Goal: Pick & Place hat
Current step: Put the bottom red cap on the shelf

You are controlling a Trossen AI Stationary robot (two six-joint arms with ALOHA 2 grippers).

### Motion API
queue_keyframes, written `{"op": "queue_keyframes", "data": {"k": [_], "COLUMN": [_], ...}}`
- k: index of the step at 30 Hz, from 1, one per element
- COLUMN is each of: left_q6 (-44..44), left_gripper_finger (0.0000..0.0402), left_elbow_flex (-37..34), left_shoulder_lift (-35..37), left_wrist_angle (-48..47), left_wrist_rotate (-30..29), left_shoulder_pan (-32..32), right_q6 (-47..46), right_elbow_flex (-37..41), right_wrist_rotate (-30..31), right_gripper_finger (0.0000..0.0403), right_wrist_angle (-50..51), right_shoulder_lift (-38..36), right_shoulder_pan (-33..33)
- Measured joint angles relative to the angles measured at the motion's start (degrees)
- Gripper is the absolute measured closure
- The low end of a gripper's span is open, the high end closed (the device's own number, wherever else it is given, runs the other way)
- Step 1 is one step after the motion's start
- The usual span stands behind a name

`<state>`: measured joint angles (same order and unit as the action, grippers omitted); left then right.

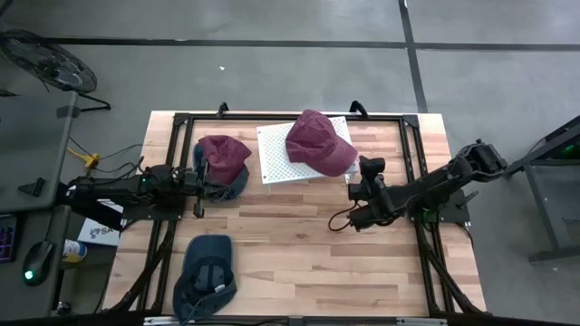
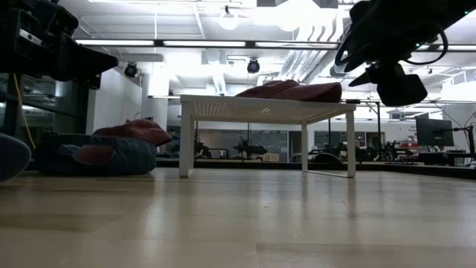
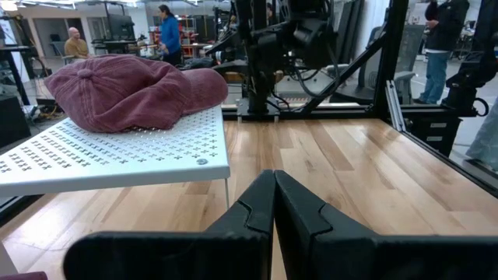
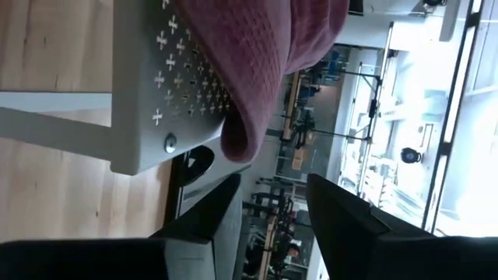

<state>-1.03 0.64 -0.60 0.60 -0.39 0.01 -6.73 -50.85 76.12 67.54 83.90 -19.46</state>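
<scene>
On wooden bench, near edge: dark blue cap lay alone. Mid-bench: left gripper hovered still, fingers pressed together, empty, beside maroon cap on denim cap. Right gripper hovered just beside white perforated stand, fingers parted, holding nothing. Maroon hat sat on stand, brim overhanging edge. Risk, judged: fingers could catch overhanging brim and drag hat off stand. Beyond: bright workshop, people standing.
</scene>
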Motion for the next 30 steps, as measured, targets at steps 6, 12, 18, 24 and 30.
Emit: {"op": "queue_keyframes", "data": {"k": [6, 12, 18, 24, 30], "left_q6": [0.0, 0.0, 0.0, 0.0, 0.0], "left_gripper_finger": [0.0394, 0.0394, 0.0394, 0.0394, 0.0394], "left_elbow_flex": [0.0, 0.0, 0.0, 0.0, 0.0], "left_shoulder_lift": [0.0, 0.0, 0.0, 0.0, 0.0], "left_wrist_angle": [0.0, 0.0, 0.0, 0.0, 0.0], "left_wrist_rotate": [0.0, 0.0, 0.0, 0.0, 0.0], "left_shoulder_pan": [0.0, 0.0, 0.0, 0.0, 0.0], "right_q6": [9.7, 19.2, 22.8, 25.3, 25.5], "right_elbow_flex": [0.0, -0.1, -0.1, -0.1, -0.1], "right_wrist_rotate": [0.0, -1.7, -1.9, -3.6, -3.5], "right_gripper_finger": [0.0265, 0.0265, 0.0265, 0.0265, 0.0267], "right_wrist_angle": [-6.8, -13.3, -15.9, -17.3, -18.8], "right_shoulder_lift": [0.0, 0.0, 0.0, 0.0, 0.0], "right_shoulder_pan": [0.0, 0.0, 0.7, 2.6, 4.0]}}
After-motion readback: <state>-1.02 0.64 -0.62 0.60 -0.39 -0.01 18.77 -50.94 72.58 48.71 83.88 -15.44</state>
